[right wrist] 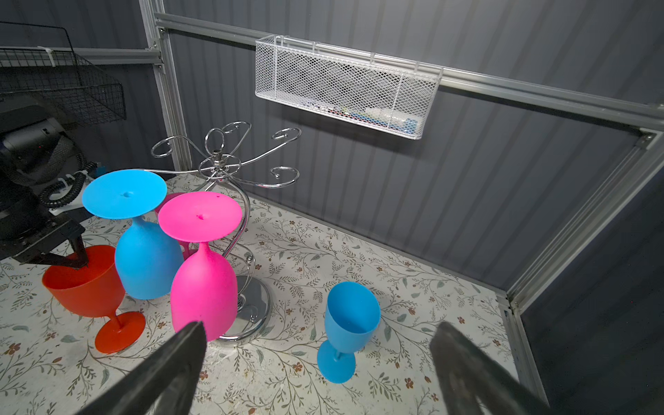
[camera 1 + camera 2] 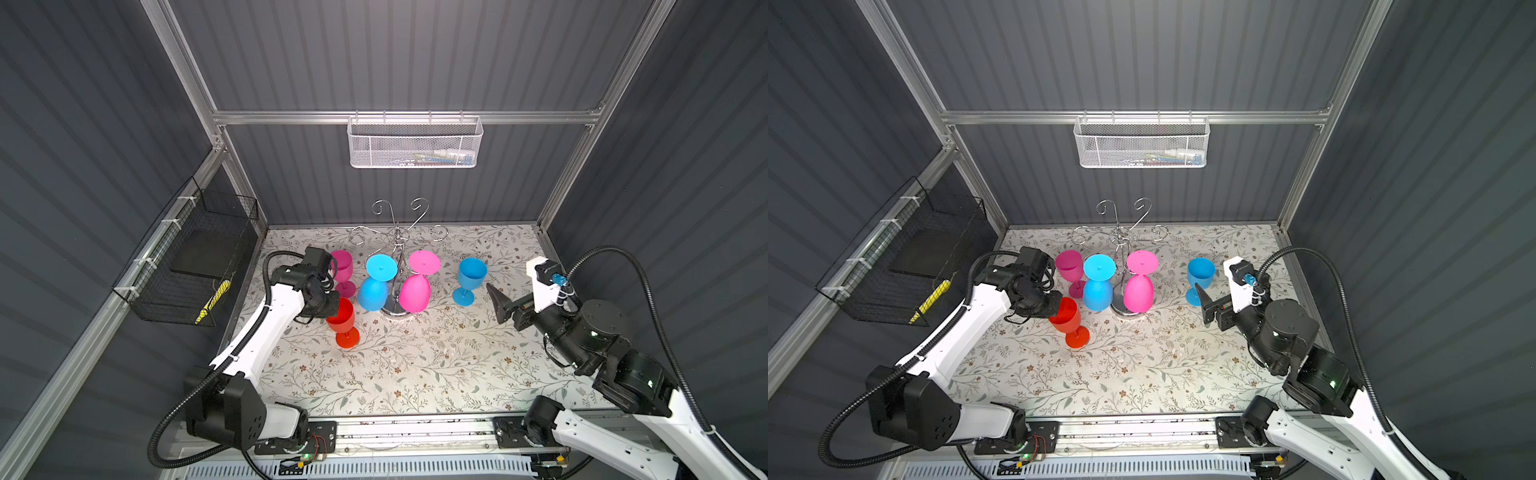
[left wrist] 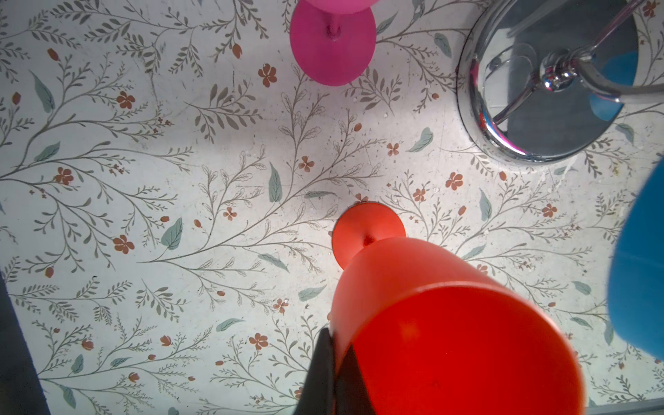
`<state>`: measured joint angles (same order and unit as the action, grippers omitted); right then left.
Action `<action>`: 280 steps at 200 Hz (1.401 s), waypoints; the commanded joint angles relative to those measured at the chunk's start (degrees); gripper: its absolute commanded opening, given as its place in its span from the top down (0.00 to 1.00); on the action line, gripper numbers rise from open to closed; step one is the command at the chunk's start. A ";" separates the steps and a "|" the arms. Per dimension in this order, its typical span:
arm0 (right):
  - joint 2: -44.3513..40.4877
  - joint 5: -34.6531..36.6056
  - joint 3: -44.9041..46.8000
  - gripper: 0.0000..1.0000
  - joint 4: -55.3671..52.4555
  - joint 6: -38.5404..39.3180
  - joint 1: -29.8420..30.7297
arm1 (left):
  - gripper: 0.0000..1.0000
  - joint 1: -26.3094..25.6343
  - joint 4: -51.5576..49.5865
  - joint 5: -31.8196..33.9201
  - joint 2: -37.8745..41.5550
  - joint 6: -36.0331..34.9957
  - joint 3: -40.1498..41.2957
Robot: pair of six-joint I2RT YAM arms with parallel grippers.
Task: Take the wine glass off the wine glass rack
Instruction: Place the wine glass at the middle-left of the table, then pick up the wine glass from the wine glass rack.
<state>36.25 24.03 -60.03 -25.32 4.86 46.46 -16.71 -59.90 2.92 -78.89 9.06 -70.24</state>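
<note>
The chrome wine glass rack stands mid-table at the back, with its disc base on the mat. Two wine glasses hang upside down from it, a blue one and a pink one. To the left of the rack, my left gripper is shut on the rim of a red wine glass. That glass is upright, foot down at the mat. My right gripper is open and holds nothing, to the right of the rack.
A blue glass stands upright just beyond the right gripper. A magenta glass stands upright behind the left gripper. A white mesh basket hangs on the back wall and a black wire basket on the left wall.
</note>
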 commanded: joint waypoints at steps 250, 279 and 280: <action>17.12 -57.69 -2.39 0.21 11.06 -49.65 -24.48 | 0.04 0.16 17.08 -0.57 29.63 7.69 1.92; 18.61 -60.15 0.36 0.30 17.42 -56.70 -24.63 | 0.02 0.19 21.19 -0.89 33.04 8.54 4.46; 18.69 -60.24 0.45 0.31 17.59 -56.88 -24.69 | 0.01 0.19 21.30 -0.94 33.20 8.57 4.52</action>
<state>54.19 -29.45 -61.12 -16.47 -42.83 22.09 -16.71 -44.58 3.57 -48.14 16.16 -67.31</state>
